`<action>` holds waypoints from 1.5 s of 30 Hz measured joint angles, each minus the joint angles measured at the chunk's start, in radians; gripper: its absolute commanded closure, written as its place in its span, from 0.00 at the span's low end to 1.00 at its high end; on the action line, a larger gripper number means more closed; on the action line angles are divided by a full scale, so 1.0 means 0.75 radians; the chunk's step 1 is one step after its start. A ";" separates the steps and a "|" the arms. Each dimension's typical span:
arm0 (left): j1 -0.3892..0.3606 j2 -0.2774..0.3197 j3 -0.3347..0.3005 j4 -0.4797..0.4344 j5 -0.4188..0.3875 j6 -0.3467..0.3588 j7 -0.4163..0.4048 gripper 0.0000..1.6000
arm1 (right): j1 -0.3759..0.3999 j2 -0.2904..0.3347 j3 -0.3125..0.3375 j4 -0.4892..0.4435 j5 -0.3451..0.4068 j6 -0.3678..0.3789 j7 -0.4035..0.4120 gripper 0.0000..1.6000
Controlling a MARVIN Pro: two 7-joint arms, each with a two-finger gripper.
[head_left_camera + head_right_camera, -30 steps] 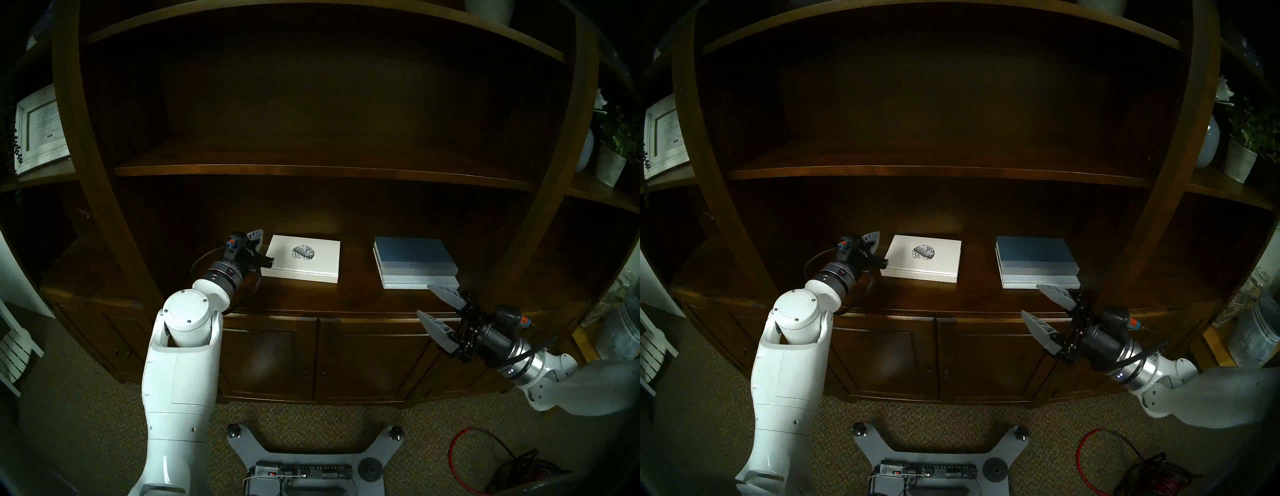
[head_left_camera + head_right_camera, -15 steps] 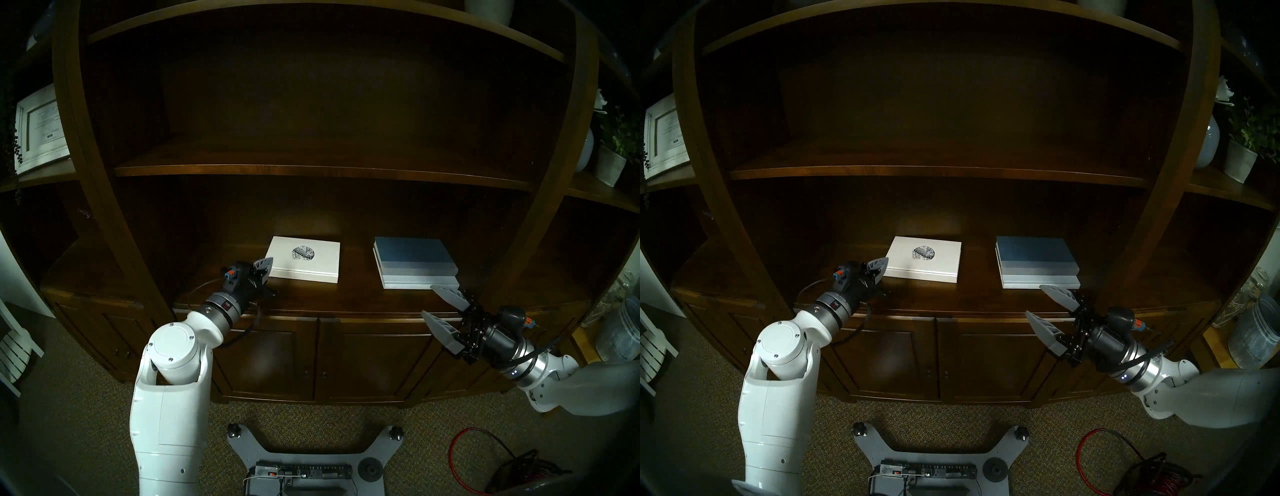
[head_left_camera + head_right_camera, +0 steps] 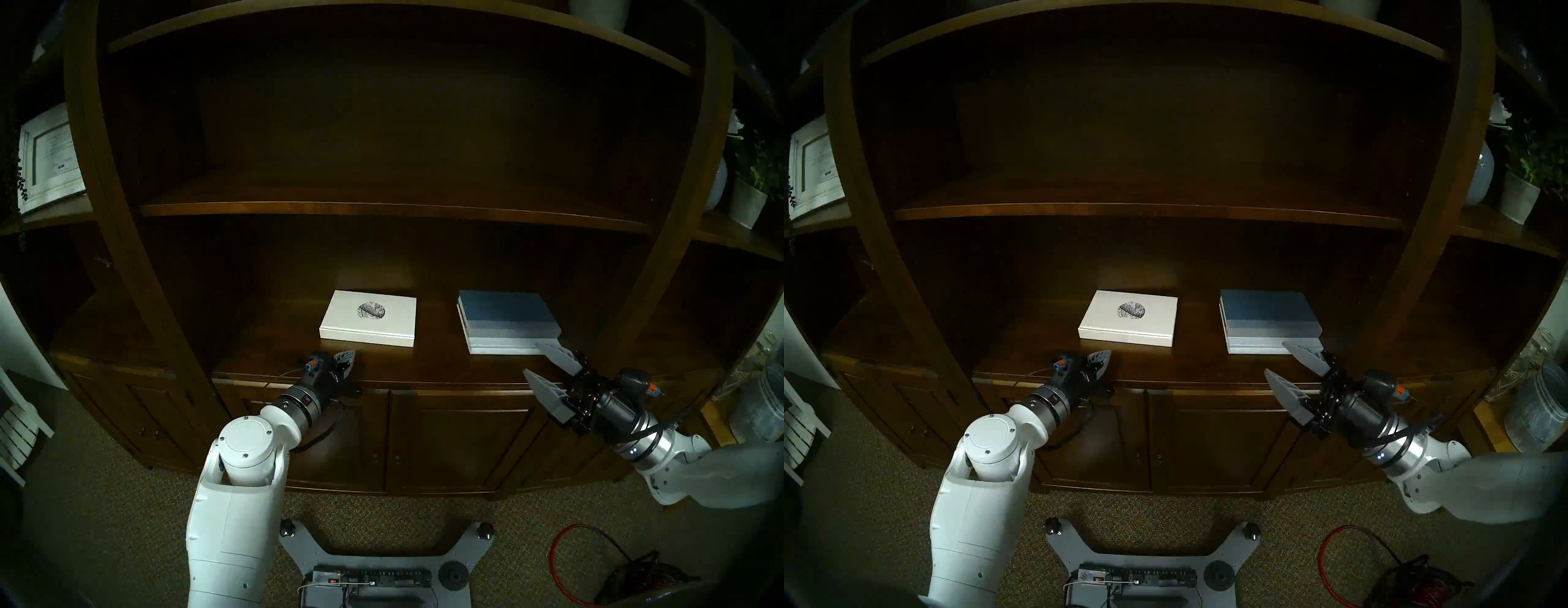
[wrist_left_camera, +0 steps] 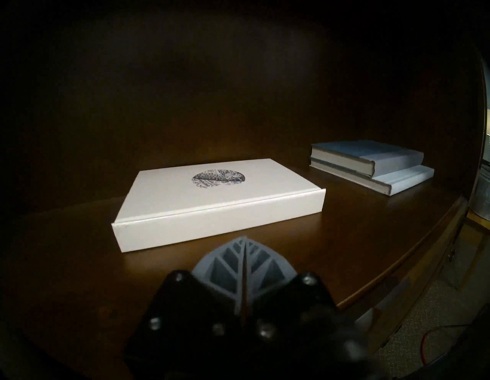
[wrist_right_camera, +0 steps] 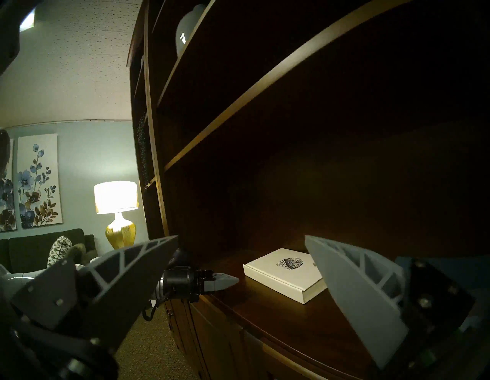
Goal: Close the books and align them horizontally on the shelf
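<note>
A closed white hardcover with a black round drawing [image 3: 369,318] [image 3: 1128,317] [image 4: 185,191] [image 5: 281,270] lies flat on the dark-brown ledge [image 3: 424,365] [image 4: 291,225]. To its right a blue hardcover [image 3: 505,312] [image 3: 1267,310] [image 4: 371,154] lies closed on a white squarish book [image 3: 500,344] [image 4: 413,180]. My left gripper [image 3: 350,356] [image 3: 1106,356] [image 4: 245,238] is shut and empty, at the ledge's front edge, short of the white hardcover's spine. My right gripper [image 3: 533,359] [image 3: 1277,358] [image 5: 241,237] is open and empty; its upper finger overlaps the stack's front right corner.
An upper shelf board [image 3: 382,210] hangs over the ledge. The bookcase upright [image 3: 628,318] stands right of the stack. Cabinet doors [image 3: 445,446] are below. Glass jars [image 3: 759,403] stand at far right. The robot base [image 3: 382,552] and a red cable [image 3: 564,564] lie on the carpet.
My left gripper drew back from the white hardcover's left edge to the ledge's front edge and moved right. My right gripper moved slightly up and right, its upper fingertip now over the stack's corner. The books stayed put.
</note>
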 measured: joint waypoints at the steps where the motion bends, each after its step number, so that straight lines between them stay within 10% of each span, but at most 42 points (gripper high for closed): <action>1: -0.008 0.001 0.009 0.008 0.002 0.002 0.010 0.42 | -0.004 0.000 0.003 0.000 0.001 0.000 0.000 0.00; 3: -0.034 0.005 0.040 0.027 0.009 0.010 0.040 0.00 | -0.017 0.000 0.014 -0.001 0.004 0.000 0.000 0.00; 45: -0.215 0.029 0.426 0.094 -0.111 0.445 0.698 0.00 | -0.264 0.000 0.261 -0.014 0.025 -0.001 -0.001 0.00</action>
